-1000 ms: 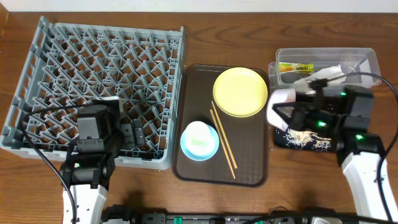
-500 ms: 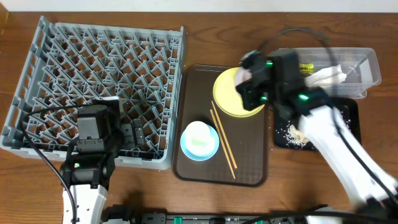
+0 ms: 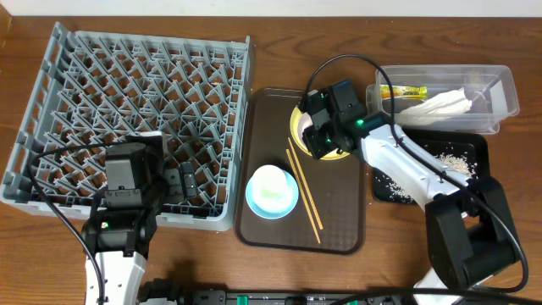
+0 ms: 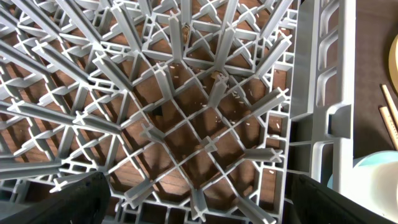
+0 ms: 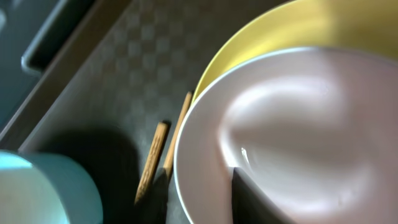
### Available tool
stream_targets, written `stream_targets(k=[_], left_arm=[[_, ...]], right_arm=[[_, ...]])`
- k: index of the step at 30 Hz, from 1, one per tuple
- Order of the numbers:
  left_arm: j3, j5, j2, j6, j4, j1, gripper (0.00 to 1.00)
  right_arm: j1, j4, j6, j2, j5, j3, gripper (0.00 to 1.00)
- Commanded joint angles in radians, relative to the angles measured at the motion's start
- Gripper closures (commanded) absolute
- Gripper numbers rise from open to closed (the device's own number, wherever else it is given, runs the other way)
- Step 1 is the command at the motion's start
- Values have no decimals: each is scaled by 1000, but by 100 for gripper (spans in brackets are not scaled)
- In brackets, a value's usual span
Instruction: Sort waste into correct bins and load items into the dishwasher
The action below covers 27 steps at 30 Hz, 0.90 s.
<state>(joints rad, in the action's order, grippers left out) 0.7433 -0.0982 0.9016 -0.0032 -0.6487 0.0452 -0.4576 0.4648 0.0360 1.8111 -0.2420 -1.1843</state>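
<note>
Right finger (image 5: 245, 202): one dark finger shows inside the bowl (image 5: 298, 124), against its inner wall; the second finger shows outside, just left of the rim.
Right gripper (image 3: 320, 134): it cannot be told whether it grasps the bowl's rim or stands clear of it.
Bowl: white, upright, over the plate (image 5: 273, 31) at the far right part of the brown tray (image 3: 339, 229); contact with the plate cannot be told.
Plate: yellow, flat on the brown tray, largely covered by bowl and gripper.
Chopsticks (image 3: 303, 193): two, side by side, aslant across the brown tray's middle, far ends just beside the plate.
Blue bowl (image 3: 272, 191): near left part of the brown tray, just left of the chopsticks.
Left fingers (image 4: 68, 199): spread wide, released, holding nothing.
Left gripper (image 4: 196, 186): above the rack's near right corner, left of the brown tray.
Rack (image 3: 127, 85): grey, just beside the brown tray's left edge; whitish specks lie under its lattice.
Tub (image 3: 504, 85): clear, right of the brown tray's far end; contains the sachet (image 3: 402, 91) and napkin (image 3: 436, 106).
Black tray (image 3: 478, 148): right of the brown tray, on the near side of the tub; carries the rice (image 3: 453, 158).
</note>
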Motion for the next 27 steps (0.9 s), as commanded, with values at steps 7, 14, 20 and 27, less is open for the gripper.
stream_targets(k=[7,14,20,27], left_arm=[[26,2,-1,-9,-3,4,4],[26,2,-1,-9,-3,4,4],[26,2,-1,-9,-3,4,4],[26,2,-1,-10,-3,4,4]], right_arm=[[-34,211,-24,-125,-147,-117,54],[-140,285,-33,-100,-147,-77,57],[-203,276,-122,-24,-35,-53,62],[-218,259,-157,45,-36,-53,91]])
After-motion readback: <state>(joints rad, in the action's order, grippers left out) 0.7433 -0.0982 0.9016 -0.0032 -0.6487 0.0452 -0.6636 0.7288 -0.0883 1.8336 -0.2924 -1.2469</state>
